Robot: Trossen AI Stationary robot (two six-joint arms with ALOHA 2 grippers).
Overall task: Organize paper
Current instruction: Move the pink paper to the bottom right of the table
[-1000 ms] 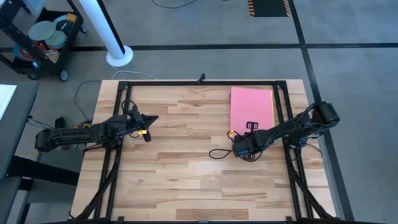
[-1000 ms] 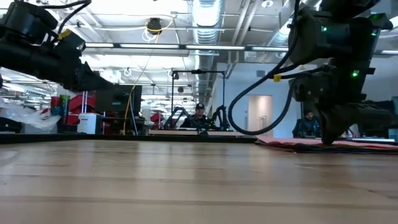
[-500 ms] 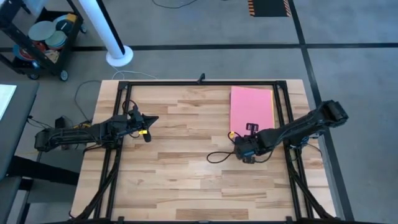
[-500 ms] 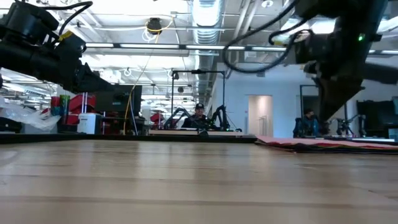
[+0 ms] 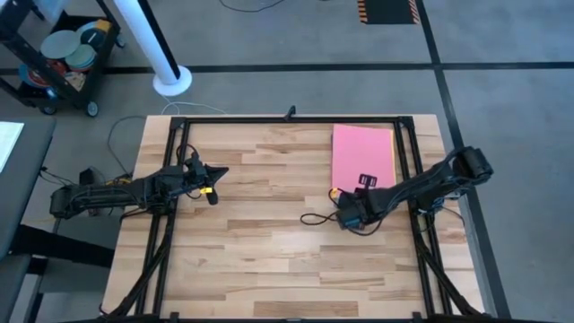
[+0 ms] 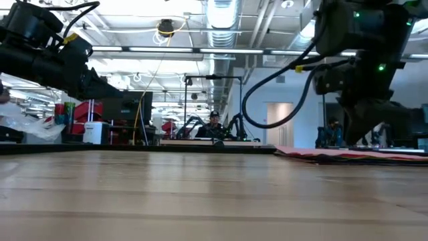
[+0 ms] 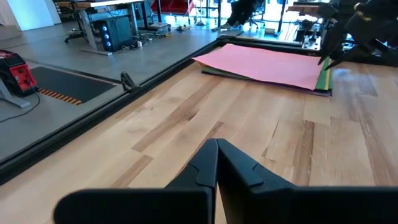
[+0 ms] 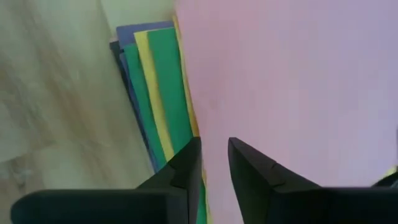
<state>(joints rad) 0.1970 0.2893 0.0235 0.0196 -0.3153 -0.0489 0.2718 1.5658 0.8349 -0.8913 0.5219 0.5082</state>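
Just above the near edge of the paper (image 5: pixel 363 152) stack, the right claw (image 8: pixel 214 163) hangs slightly apart, empty; the left claw (image 7: pixel 216 163) waits, pressed together, over the table (image 5: pixel 260 242).

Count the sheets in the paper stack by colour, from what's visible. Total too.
pink sheet: 1 (top of the stack)
green sheets: 2
yellow sheets: 2
blue-purple sheet: 1
dark sheet: 1 (bottom edge only, looks black)
Total: 5 colours showing, so at least 7 sheets; any fully covered ones can't be counted.
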